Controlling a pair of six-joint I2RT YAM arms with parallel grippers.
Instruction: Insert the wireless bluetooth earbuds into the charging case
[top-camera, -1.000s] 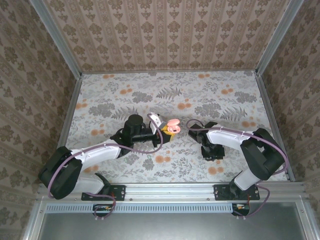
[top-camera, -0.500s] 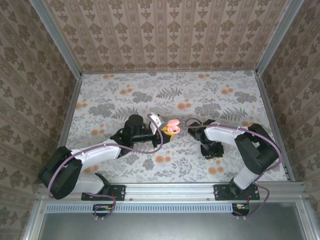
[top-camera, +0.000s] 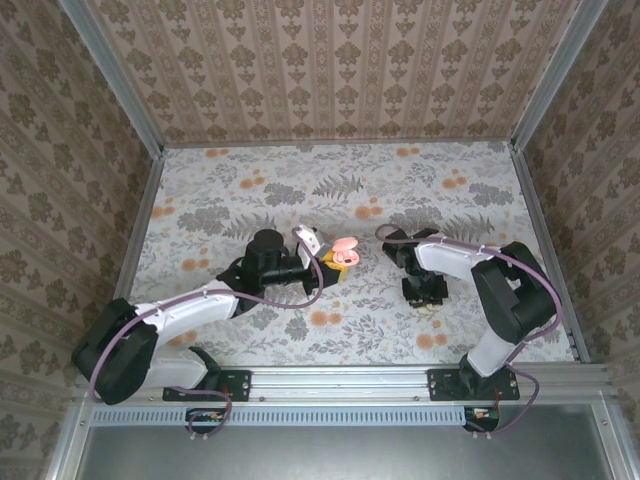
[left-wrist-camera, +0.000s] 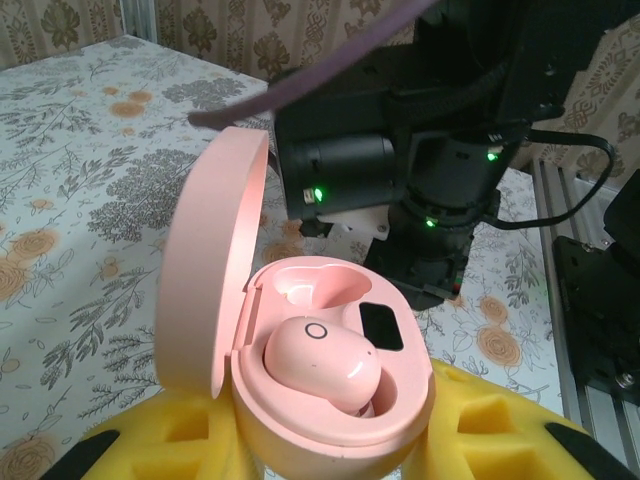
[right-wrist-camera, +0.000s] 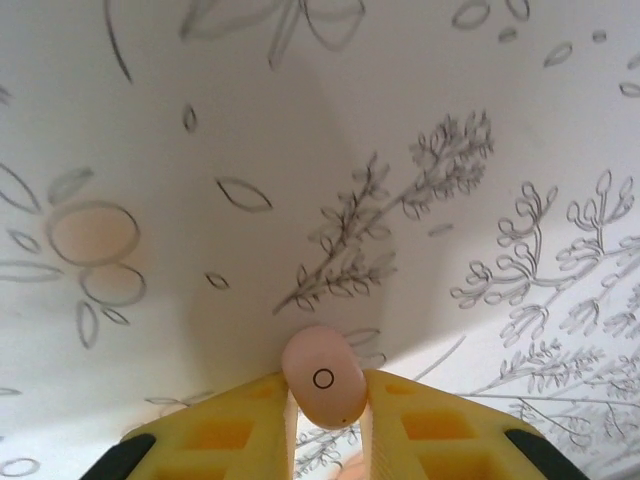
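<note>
The pink charging case (left-wrist-camera: 330, 400) stands open with its lid (left-wrist-camera: 210, 270) raised to the left, and my left gripper (left-wrist-camera: 325, 450) is shut on its base with yellow fingers (left-wrist-camera: 490, 425). One pale pink earbud (left-wrist-camera: 320, 362) sits in a socket of the case, and the socket behind it (left-wrist-camera: 310, 288) is empty. From above, the case (top-camera: 346, 250) is held just off the table's middle by the left gripper (top-camera: 335, 262). A second earbud (right-wrist-camera: 323, 378) is pinched between the yellow fingertips of my right gripper (right-wrist-camera: 325, 405), close over the table. The right gripper (top-camera: 427, 298) points down, right of the case.
The flowered tablecloth (top-camera: 300, 190) covers the floor of a box with patterned walls (top-camera: 330, 70) on three sides. The right arm's black wrist (left-wrist-camera: 440, 170) stands close behind the open case. A metal rail (top-camera: 340, 380) runs along the near edge.
The right arm's forearm has swung inward toward the centre while its gripper stayed low over the same patch of table. The left arm and case have not moved.
</note>
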